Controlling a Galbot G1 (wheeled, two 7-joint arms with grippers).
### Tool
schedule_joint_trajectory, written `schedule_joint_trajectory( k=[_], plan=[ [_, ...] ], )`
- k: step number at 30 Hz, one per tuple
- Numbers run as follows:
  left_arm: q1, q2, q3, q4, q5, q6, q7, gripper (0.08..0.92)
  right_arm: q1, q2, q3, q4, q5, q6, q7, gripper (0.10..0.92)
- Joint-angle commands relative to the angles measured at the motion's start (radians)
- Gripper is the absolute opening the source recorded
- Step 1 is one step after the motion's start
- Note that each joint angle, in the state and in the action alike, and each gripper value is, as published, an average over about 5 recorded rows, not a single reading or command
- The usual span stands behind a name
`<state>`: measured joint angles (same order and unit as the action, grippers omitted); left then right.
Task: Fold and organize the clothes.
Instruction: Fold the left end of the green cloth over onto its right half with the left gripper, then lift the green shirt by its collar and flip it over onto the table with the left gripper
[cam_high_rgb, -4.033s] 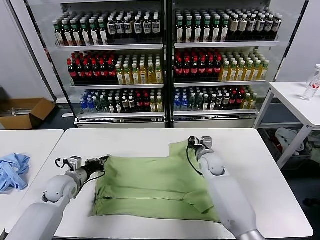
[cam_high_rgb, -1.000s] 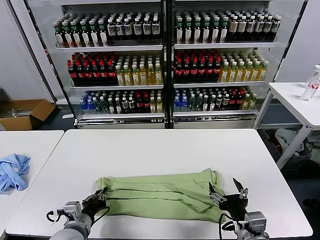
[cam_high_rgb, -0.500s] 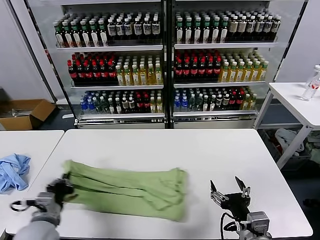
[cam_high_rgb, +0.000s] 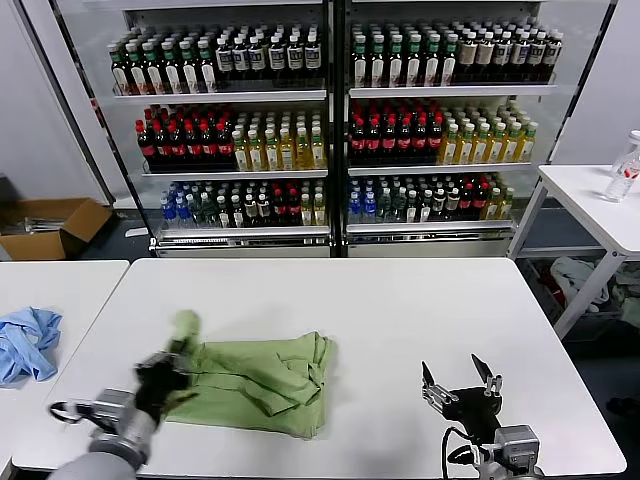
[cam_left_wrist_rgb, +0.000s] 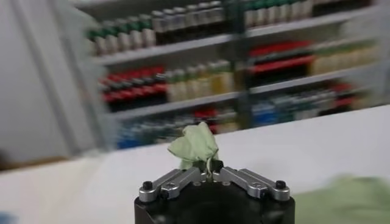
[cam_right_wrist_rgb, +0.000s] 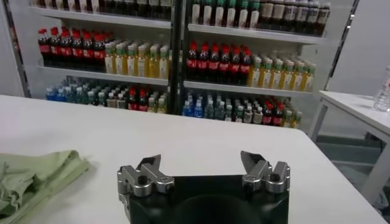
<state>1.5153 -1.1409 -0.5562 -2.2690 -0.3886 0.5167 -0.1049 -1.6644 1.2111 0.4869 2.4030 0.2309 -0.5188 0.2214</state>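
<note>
The light green shirt (cam_high_rgb: 262, 380) lies bunched in folds on the white table (cam_high_rgb: 400, 300), left of the middle near the front. My left gripper (cam_high_rgb: 172, 362) is shut on the shirt's left end and holds a tuft of green cloth (cam_left_wrist_rgb: 195, 145) up off the table. My right gripper (cam_high_rgb: 458, 378) is open and empty, held well above the table's front right, well clear of the shirt. In the right wrist view its fingers (cam_right_wrist_rgb: 152, 167) stand wide apart, and the shirt's edge (cam_right_wrist_rgb: 36, 176) shows off to one side.
A light blue garment (cam_high_rgb: 25, 340) lies on a second white table on the left. Glass-door coolers full of bottles (cam_high_rgb: 330, 120) stand behind. A third table with a clear bottle (cam_high_rgb: 622, 170) is at far right. A cardboard box (cam_high_rgb: 45, 225) sits on the floor.
My left gripper has pulled the shirt's end to the left, then swung it up and rightward, and the shirt has bunched shorter. My right gripper let go of the shirt and stayed open at the front right.
</note>
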Motion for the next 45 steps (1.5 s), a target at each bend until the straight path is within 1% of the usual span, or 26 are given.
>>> schedule_joint_trajectory(
  k=[1,4,7,13,15,17,20,23,26,29,31,33,36,39,42,45],
  plan=[
    [-0.093,-0.091,0.282,0.040,-0.167,-0.050,0.065,0.097,-0.005,0.002,0.002,-0.007,-0.006,0.005,-0.003,0.823],
    [-0.117,-0.111,0.281,0.091,-0.146,-0.087,0.073,0.097,-0.008,0.002,-0.002,-0.011,-0.009,0.008,-0.004,0.823],
    [-0.133,-0.142,0.302,0.115,-0.133,-0.093,0.079,0.097,-0.002,0.001,-0.011,-0.019,-0.010,0.008,-0.006,0.823],
    [-0.173,-0.231,0.392,0.163,-0.089,-0.104,0.066,0.107,0.014,-0.003,-0.032,-0.028,-0.013,0.007,-0.008,0.823],
    [-0.165,-0.251,0.406,0.160,-0.083,-0.135,0.074,0.141,0.015,-0.006,-0.033,-0.024,-0.013,0.006,-0.010,0.823],
    [-0.144,-0.259,0.408,0.132,-0.070,-0.165,0.086,0.189,0.017,-0.008,-0.032,-0.022,-0.012,0.006,-0.011,0.823],
    [-0.112,-0.234,0.363,0.071,-0.047,-0.191,0.095,0.275,0.019,-0.010,-0.030,-0.025,-0.012,0.006,-0.012,0.823],
    [-0.082,-0.162,0.246,0.056,-0.036,-0.203,0.089,0.362,0.021,-0.011,-0.030,-0.024,-0.011,0.007,-0.014,0.823],
    [-0.042,-0.087,0.094,0.114,0.013,-0.158,0.074,0.448,0.025,-0.012,-0.032,-0.025,-0.011,0.007,-0.016,0.823],
    [-0.024,-0.050,0.007,0.220,0.055,-0.096,0.048,0.535,0.031,-0.012,-0.036,-0.034,-0.011,0.007,-0.017,0.823],
    [-0.034,-0.049,-0.004,0.288,0.061,-0.079,0.020,0.596,0.034,-0.010,-0.039,-0.039,-0.012,0.006,-0.018,0.823],
    [-0.050,-0.056,0.001,0.325,0.069,-0.068,-0.001,0.656,0.034,-0.008,-0.041,-0.039,-0.014,0.006,-0.019,0.823],
    [-0.068,-0.064,0.010,0.348,0.079,-0.042,-0.007,0.741,0.028,-0.007,-0.036,-0.037,-0.016,0.006,-0.020,0.823],
    [-0.082,-0.067,0.018,0.363,0.083,-0.021,-0.008,0.802,0.021,-0.007,-0.027,-0.035,-0.017,0.006,-0.020,0.823],
    [-0.095,-0.070,0.020,0.380,0.068,-0.021,-0.010,0.820,0.017,-0.005,-0.025,-0.032,-0.018,0.007,-0.020,0.823],
    [-0.098,-0.071,0.020,0.382,0.020,-0.029,0.001,0.816,0.017,-0.001,-0.027,-0.033,-0.022,0.007,-0.020,0.823]
  ],
)
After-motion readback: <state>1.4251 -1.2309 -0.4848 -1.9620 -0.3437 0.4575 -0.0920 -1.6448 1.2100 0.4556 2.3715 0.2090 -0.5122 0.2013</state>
